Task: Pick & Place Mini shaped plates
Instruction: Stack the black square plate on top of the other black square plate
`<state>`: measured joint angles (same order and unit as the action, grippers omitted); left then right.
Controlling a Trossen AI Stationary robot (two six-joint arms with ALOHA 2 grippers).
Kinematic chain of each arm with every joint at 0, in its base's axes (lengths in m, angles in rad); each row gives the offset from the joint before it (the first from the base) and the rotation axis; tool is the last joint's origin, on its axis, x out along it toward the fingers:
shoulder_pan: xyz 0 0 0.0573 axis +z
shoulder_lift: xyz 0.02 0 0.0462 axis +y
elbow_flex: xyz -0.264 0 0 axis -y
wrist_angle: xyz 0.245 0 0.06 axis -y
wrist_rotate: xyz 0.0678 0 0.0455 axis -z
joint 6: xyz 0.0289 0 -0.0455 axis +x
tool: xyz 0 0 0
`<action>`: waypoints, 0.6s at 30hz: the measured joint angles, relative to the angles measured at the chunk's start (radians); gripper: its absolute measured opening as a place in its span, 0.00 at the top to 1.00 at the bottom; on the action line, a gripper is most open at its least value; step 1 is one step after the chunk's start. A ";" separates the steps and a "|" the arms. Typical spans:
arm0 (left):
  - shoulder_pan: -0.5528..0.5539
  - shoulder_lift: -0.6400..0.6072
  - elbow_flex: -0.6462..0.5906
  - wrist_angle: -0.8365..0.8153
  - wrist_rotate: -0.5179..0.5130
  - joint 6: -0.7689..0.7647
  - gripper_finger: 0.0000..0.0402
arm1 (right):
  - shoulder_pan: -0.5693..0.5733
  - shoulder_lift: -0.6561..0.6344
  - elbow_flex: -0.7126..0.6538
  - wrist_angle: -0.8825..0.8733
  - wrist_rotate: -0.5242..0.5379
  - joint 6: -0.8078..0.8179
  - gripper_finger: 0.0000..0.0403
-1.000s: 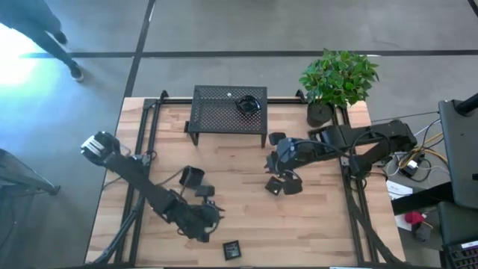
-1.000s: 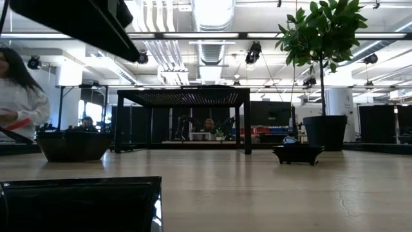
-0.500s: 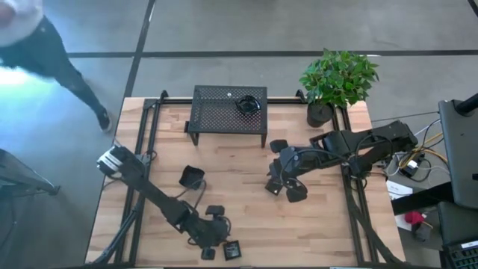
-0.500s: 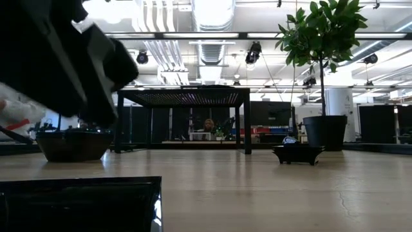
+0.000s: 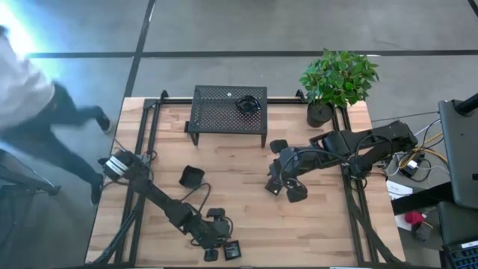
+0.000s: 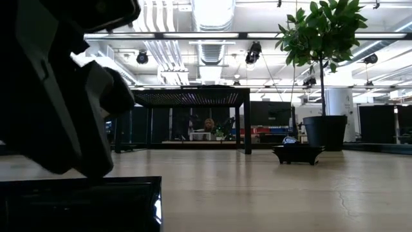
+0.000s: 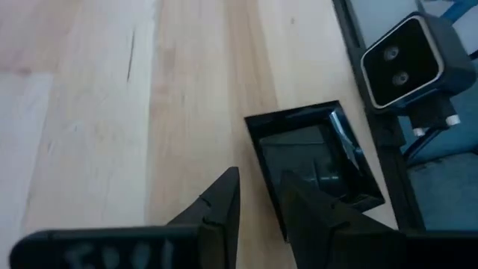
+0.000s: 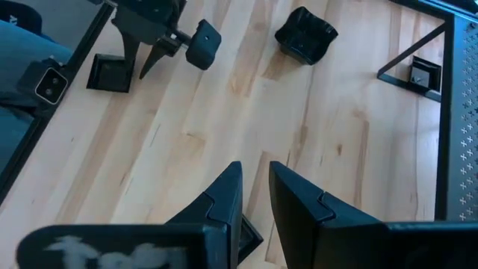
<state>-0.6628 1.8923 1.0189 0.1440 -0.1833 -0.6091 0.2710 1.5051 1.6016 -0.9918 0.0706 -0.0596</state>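
A square glossy black mini plate lies flat by the near edge, large in the low view's foreground. My left gripper is low over it, open by a narrow gap, its fingers on either side of the plate's rim. My right gripper hovers mid-table, open by a narrow gap, over one plate. More plates lie on the wood, and one sits on the mesh stand. My left gripper comes slanting down at the square plate's rim, which shows in the gap between the two fingers. I cannot tell whether either finger touches it. The plate lies flat on the table.
The black mesh stand is at the far edge, with the potted plant at the far right corner. A small camera is mounted just past the near edge beside the square plate. A person walks past the table's left side.
My left gripper has swung toward the near edge and the right, down to the square plate, and now fills the left of the low view, hiding the bowl-like plate behind it. My right gripper has moved slightly toward the near edge. The person has walked along the left side.
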 joint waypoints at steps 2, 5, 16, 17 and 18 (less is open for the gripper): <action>0.000 0.000 -0.009 -0.004 0.000 -0.018 0.78 | 0.000 0.000 0.000 0.000 0.000 -0.001 0.84; 0.000 0.001 -0.010 -0.003 0.000 -0.041 0.78 | 0.000 0.000 0.000 -0.001 0.000 -0.001 0.84; 0.000 0.001 -0.010 -0.001 0.011 -0.119 0.78 | 0.000 0.000 0.000 -0.004 0.000 -0.004 0.84; 0.000 0.001 -0.010 -0.001 0.011 -0.126 0.78 | 0.000 0.000 0.000 -0.004 0.000 -0.004 0.84; 0.000 0.001 -0.010 -0.001 0.011 -0.130 0.78 | 0.000 0.000 0.000 -0.004 0.000 -0.004 0.84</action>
<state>-0.6632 1.8935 1.0084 0.1432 -0.1722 -0.7393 0.2710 1.5051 1.6016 -0.9955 0.0708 -0.0635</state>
